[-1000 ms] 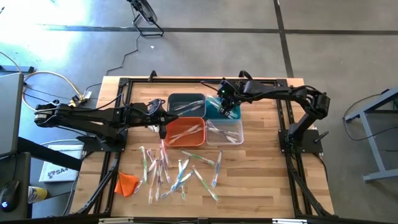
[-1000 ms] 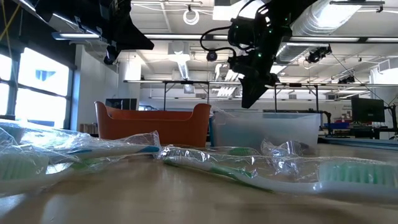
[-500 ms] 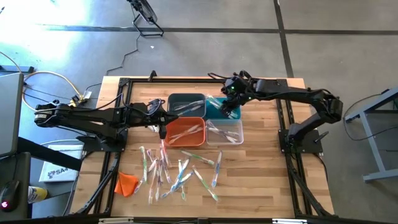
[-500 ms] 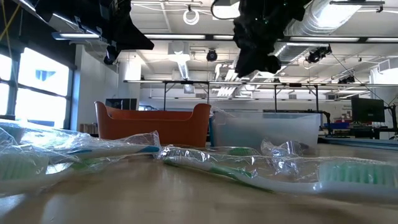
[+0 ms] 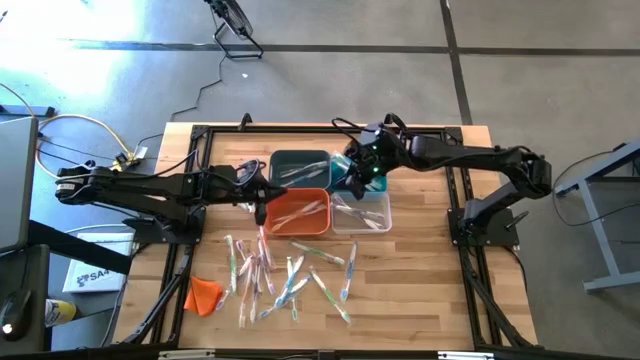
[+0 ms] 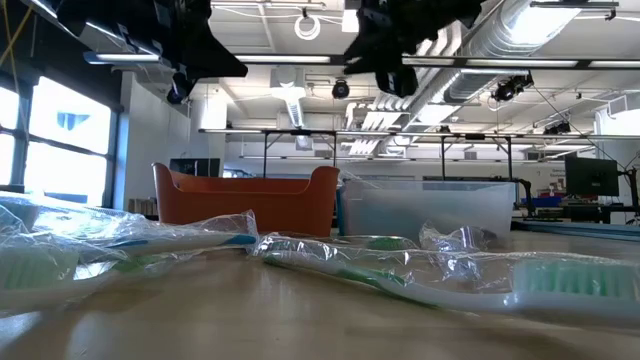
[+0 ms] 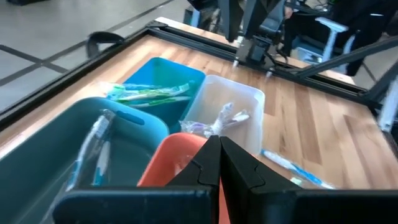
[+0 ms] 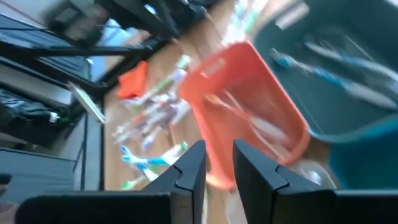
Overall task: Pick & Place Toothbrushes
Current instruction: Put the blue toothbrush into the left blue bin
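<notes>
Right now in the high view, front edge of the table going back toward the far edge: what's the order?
Small orange cloth-like lump → scattered plastic-wrapped toothbrushes → orange rectangular plastic bin → dark grey rectangular plastic bin.

The bench (image 5: 420,270) is pale striped wood framed by black rails, and on it stand four bins: a dark grey bin (image 5: 298,165), a teal bin (image 5: 352,184) under the black right hand (image 5: 360,172), an orange bin (image 5: 297,211) just beside the black left hand (image 5: 262,199), and a clear bin (image 5: 362,212). The toothbrushes (image 5: 285,275) show white, green and blue handles inside clear glinting wrappers. An orange cloth lump (image 5: 203,294) lies well apart from both hands, on grey floor-bordered wood.
</notes>
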You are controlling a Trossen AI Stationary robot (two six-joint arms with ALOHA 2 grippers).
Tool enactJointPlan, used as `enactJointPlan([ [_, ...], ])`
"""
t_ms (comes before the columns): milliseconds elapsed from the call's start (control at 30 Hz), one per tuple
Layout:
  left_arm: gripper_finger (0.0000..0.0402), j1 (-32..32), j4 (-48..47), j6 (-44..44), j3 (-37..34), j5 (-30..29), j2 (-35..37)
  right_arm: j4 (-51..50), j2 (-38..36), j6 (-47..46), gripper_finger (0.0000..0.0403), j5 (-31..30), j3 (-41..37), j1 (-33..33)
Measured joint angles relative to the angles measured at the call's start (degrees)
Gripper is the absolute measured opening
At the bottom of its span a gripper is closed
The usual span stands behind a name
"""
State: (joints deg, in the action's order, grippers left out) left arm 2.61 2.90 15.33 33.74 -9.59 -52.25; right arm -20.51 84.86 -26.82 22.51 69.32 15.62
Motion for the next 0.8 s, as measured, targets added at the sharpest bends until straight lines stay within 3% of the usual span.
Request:
enactJointPlan([
  [333,0.0,0.0,0.0,0.0,0.0,3.9,0.0,12.1,0.0,-8.6,0.0072,-4.3,0.0,-4.2],
  [600,0.0,0.0,0.0,0.0,0.0,3.9,0.0,19.0,0.0,-16.6,0.0069,-26.8,0.0,-15.4],
  [800,0.0,0.0,0.0,0.0,0.0,4.3,0.0,27.4,0.0,-16.1,0.0043,-42.9,0.0,-25.4],
])
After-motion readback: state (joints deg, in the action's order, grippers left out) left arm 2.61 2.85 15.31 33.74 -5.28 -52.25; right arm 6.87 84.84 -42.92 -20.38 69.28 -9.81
